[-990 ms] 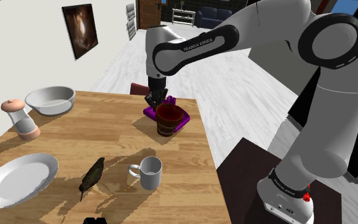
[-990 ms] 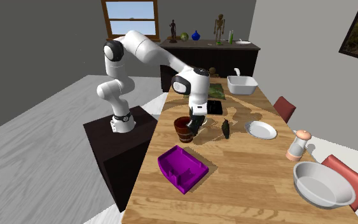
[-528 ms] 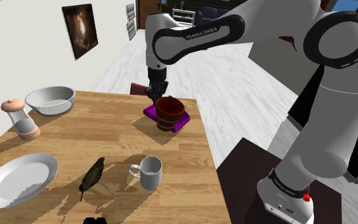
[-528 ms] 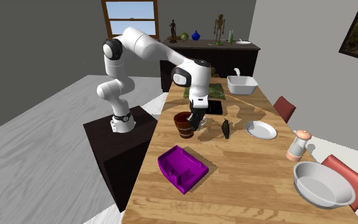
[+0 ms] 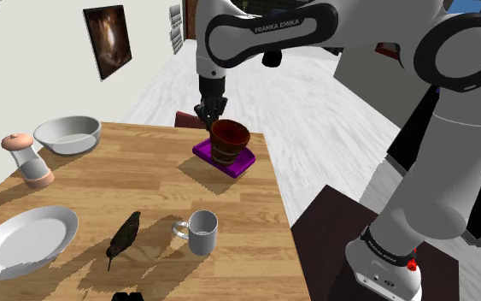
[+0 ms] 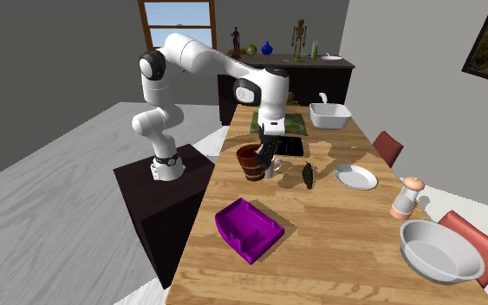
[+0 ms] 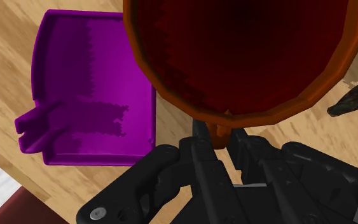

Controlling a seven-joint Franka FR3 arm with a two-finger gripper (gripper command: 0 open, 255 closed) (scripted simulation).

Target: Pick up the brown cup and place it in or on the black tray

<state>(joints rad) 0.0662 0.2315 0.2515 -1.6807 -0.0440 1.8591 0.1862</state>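
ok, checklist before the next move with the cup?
1. Hand shut on brown cup's handle: ok.
2. Cup upright: ok.
3. Cup clear of the table: ok.
4. Cup above black tray: not ok, beside it.
5. Black tray's inside free: cannot tell, hand hides part.
6. Bird figurine apart from cup: ok.

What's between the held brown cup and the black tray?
The white handled mug stands on the wooden table between the brown ribbed cup, clamped in the end effector, and the flat black tray. The dark bird figurine sits nearby. A high carry likely clears both.
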